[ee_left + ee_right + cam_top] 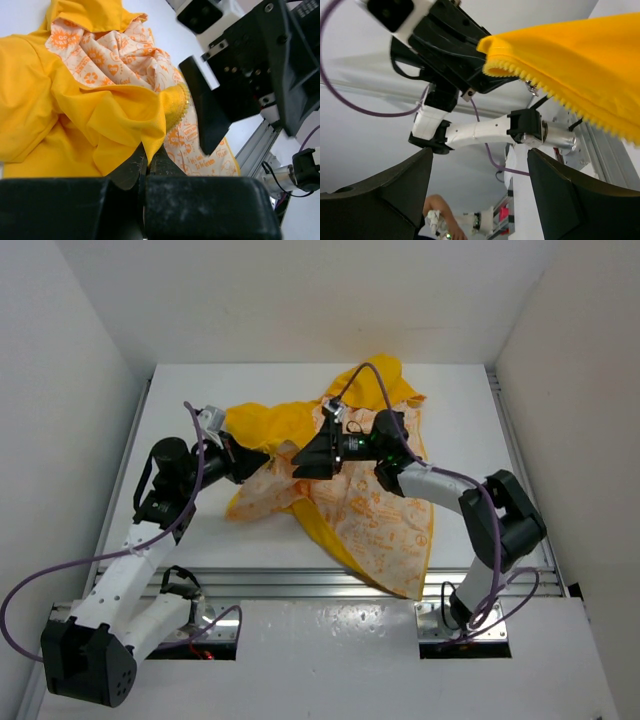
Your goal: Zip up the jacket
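Observation:
The yellow jacket (pixel 375 515) lies crumpled and open on the white table (pixel 200 530), its orange-printed white lining facing up. My left gripper (pixel 258 460) is shut on a fold of the jacket's yellow edge (pixel 150 135), held well above the table. A row of zipper teeth (pixel 555 92) runs along that lifted edge. My right gripper (pixel 300 462) points left toward the left one, open, with nothing between its fingers (pixel 395 190). In the right wrist view the jacket (pixel 580 55) hangs above and to the right of that gripper (pixel 477 190), not touching it.
An aluminium rail (pixel 300 583) runs along the table's near edge, and another (pixel 515 450) along the right side. White walls close in the left, right and back. The two grippers are close together over the jacket's left part.

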Controlling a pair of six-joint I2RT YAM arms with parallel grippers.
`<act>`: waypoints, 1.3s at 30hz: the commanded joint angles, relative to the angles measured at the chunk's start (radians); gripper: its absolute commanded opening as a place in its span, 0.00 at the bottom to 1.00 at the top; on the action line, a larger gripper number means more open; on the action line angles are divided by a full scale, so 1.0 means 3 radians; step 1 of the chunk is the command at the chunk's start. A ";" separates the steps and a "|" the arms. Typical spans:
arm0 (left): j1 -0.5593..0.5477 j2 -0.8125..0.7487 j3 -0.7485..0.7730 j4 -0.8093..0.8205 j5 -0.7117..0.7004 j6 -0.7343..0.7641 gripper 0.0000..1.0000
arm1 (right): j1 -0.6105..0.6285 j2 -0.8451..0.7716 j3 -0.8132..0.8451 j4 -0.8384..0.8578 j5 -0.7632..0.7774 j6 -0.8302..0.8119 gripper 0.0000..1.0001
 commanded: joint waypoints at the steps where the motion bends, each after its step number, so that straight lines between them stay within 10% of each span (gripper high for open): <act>1: 0.0031 -0.0047 0.0145 0.0196 0.0028 -0.0097 0.00 | 0.0134 0.0104 0.0285 -0.0034 0.0146 -0.0158 0.77; 18: -0.0071 -0.0144 0.0109 0.0037 0.0228 -0.0061 0.00 | 0.0231 0.0739 0.1211 -0.0341 0.0280 -0.0562 0.56; 27: -0.0071 -0.0109 0.0109 0.0037 0.0258 -0.0061 0.06 | 0.0369 0.0662 0.1099 -0.0183 0.0131 -0.0766 0.01; 32: -0.0107 -0.0027 0.0150 0.0079 0.0580 0.0031 0.32 | 0.0369 0.0540 0.1032 -0.0249 -0.0032 -0.1042 0.01; 39: -0.0204 0.0111 0.0283 -0.0132 0.0805 0.0250 0.31 | 0.0344 0.0544 0.1063 -0.0209 -0.0196 -0.1083 0.01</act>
